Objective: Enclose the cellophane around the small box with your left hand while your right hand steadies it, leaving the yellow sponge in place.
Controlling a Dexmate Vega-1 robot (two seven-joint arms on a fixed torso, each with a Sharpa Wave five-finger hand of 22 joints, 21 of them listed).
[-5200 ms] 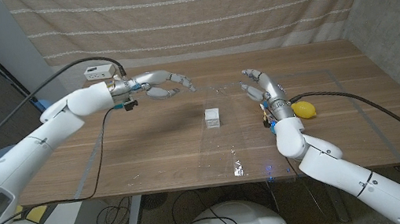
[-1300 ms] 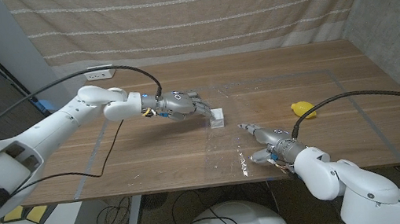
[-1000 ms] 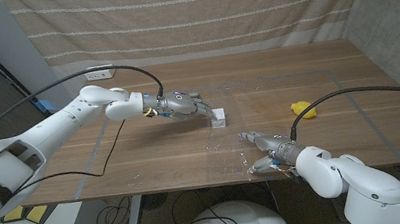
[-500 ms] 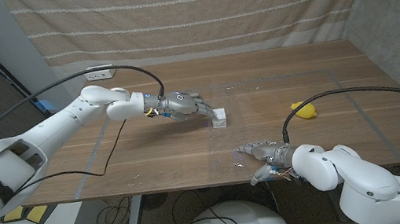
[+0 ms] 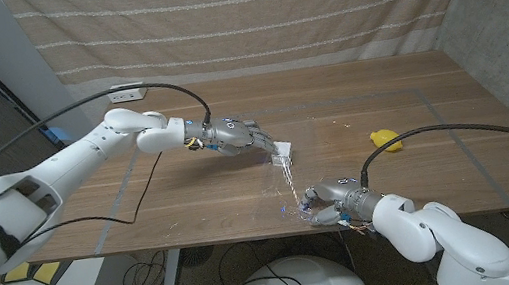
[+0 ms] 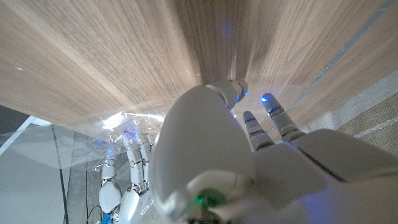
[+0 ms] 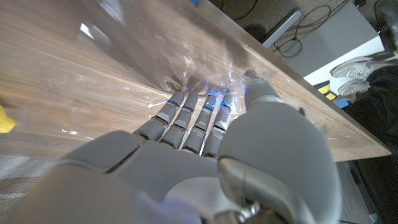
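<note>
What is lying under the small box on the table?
The small box sits on the clear cellophane spread over the wooden table. The left hand touches the box, hiding its far side; the right hand grips the sheet's near edge.

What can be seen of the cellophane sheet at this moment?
The cellophane is a clear, glinting, wrinkled sheet lying on the wooden table under the small box. Its near edge is bunched and lifted by the right hand, which grips it near the table's front edge. The left hand touches the box.
</note>
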